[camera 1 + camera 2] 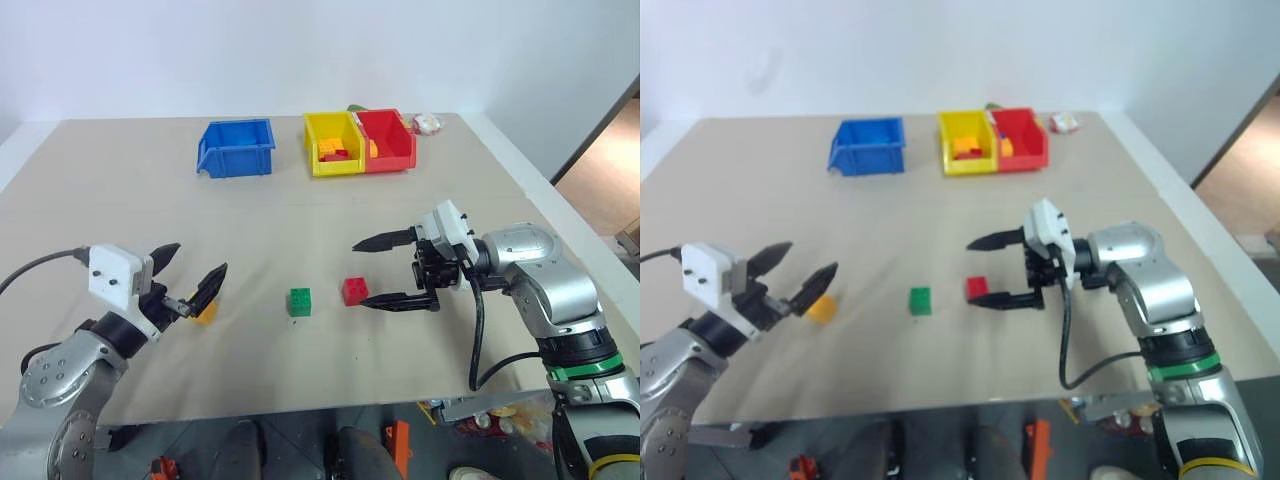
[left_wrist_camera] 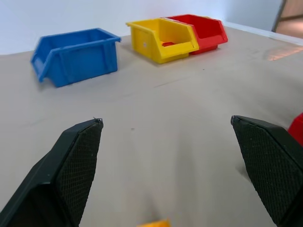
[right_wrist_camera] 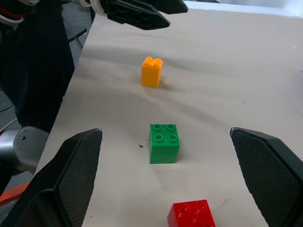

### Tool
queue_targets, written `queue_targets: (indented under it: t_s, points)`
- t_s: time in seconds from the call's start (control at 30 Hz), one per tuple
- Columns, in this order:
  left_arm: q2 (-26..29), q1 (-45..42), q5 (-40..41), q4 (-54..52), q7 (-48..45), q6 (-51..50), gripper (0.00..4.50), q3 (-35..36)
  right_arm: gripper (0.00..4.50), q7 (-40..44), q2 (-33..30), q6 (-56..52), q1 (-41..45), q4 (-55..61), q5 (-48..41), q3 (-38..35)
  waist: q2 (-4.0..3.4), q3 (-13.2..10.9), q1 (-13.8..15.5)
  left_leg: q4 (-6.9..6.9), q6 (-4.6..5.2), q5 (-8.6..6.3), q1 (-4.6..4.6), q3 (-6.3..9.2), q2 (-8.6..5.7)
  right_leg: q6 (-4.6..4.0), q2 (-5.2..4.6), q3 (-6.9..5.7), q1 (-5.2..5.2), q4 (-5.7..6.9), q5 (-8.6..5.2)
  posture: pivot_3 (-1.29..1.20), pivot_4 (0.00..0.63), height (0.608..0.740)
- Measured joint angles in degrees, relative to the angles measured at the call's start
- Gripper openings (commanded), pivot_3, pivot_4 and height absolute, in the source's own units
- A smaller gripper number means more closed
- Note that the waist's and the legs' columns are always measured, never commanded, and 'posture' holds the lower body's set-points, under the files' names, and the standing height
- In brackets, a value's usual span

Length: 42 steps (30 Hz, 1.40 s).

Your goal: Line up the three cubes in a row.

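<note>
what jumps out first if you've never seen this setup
Three small cubes in a near row on the table: orange cube, green cube, red cube. An open left gripper and right gripper flank them. Blue bin, yellow bin and red bin stand at the far side.

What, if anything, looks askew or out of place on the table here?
Nothing stands out. The orange cube, green cube and red cube all sit upright, roughly in a line. The left gripper and right gripper are open, holding nothing.
</note>
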<state>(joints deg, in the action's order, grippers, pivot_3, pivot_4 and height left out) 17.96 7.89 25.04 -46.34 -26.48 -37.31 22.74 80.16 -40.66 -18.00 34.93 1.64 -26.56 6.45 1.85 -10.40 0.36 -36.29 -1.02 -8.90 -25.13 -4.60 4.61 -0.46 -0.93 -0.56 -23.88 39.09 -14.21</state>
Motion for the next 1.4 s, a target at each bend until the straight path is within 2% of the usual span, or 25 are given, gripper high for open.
queue_targets:
  t_s: [0.2, 0.53, 0.73, 0.83, 0.87, 0.9, 1.03, 1.2, 1.33, 1.4]
  points:
    - [-5.12, 7.49, -1.97, 1.45, 4.18, 4.30, 4.49, -2.14, 4.50, 0.78, 0.11, 0.41, 0.37, -0.80, 0.64, 0.10, 0.00, 0.00, -0.02, 0.00, 0.00, -0.01, -0.05, -0.02, 0.00, 0.00, -0.05, 0.06, -0.09, -0.02, 0.01, 0.00, 0.150, 0.737]
    - [-5.13, 8.08, -6.56, 9.98, 6.04, 8.89, 4.49, -9.58, 4.50, 0.76, 0.01, 0.11, 0.37, -0.69, 1.03, 0.09, 0.00, 0.00, 0.00, 0.10, -0.01, -0.02, -0.14, -0.04, 0.04, -0.04, 0.08, 0.06, -0.27, -0.03, -0.02, 0.00, 0.150, 0.737]
    - [-5.05, 7.05, -6.71, 12.80, 7.56, 8.82, 2.70, -10.52, 4.50, 0.59, -0.33, -0.22, 0.34, -0.58, 1.04, 0.08, 0.00, 0.00, -0.01, 0.11, -0.01, -0.02, -0.19, -0.05, 0.08, -0.04, 0.07, 0.06, -0.34, -0.03, -0.02, 0.00, 0.150, 0.737]
    - [-3.82, 6.56, -6.70, 13.98, 7.43, 8.85, 1.54, -10.54, 4.50, 0.53, -0.36, -0.24, 0.33, -0.54, 1.04, 0.08, 0.00, 0.00, 0.00, 0.13, -0.03, -0.04, -0.19, -0.05, 0.08, -0.05, 0.08, 0.05, -0.36, -0.03, -0.03, 0.00, 0.150, 0.737]
    - [-3.18, 6.40, -6.69, 14.16, 7.21, 8.95, 1.33, -10.53, 4.50, 0.51, -0.38, -0.26, 0.32, -0.53, 1.04, 0.08, 0.00, 0.00, 0.00, 0.14, -0.04, -0.04, -0.19, -0.05, 0.08, -0.05, 0.08, 0.05, -0.36, -0.03, -0.03, 0.00, 0.150, 0.737]
    - [-2.60, 6.22, -6.69, 14.36, 6.92, 9.13, 1.35, -10.52, 4.50, 0.50, -0.39, -0.27, 0.32, -0.50, 1.04, 0.08, 0.00, 0.00, 0.00, 0.15, -0.04, -0.04, -0.19, -0.05, 0.08, -0.05, 0.07, 0.06, -0.37, -0.03, -0.03, 0.00, 0.150, 0.737]
    - [3.94, 4.93, -5.84, 16.57, 0.46, 10.85, 1.35, -10.72, 4.50, 0.46, -0.44, -0.37, 0.33, -0.32, 1.04, 0.07, 0.00, 0.00, 0.00, 0.22, -0.08, -0.06, -0.19, -0.05, 0.08, -0.09, 0.07, 0.05, -0.42, -0.04, -0.05, 0.00, 0.150, 0.737]
    - [15.85, 0.71, -0.80, 19.98, -17.25, 14.32, 1.35, -11.58, 4.50, 0.57, -0.51, -0.42, 0.91, -0.36, 1.22, 0.09, -0.02, -0.01, 0.00, 0.38, -0.14, -0.10, -0.16, -0.15, 0.07, -0.15, 0.01, 0.05, -0.48, -0.07, -0.07, 0.00, 0.150, 0.737]
    - [25.73, -6.79, 0.60, 30.63, -33.39, 19.42, 1.35, -13.18, 4.50, 0.64, -0.39, -0.24, 1.86, -0.75, 1.68, 0.25, -0.03, -0.01, 0.01, 0.53, -0.14, -0.09, -0.16, -0.20, 0.10, -0.23, 0.08, -0.03, -0.56, -0.08, -0.12, 0.00, 0.150, 0.737]
    - [28.16, -10.54, 0.14, 35.52, -38.82, 21.59, 1.35, -14.42, 4.50, 0.65, -0.30, -0.20, 1.91, -0.84, 1.95, 0.36, -0.04, -0.02, 0.01, 0.66, -0.10, -0.07, -0.14, -0.31, 0.09, -0.27, 0.09, -0.02, -0.60, -0.08, -0.15, 0.00, 0.150, 0.737]
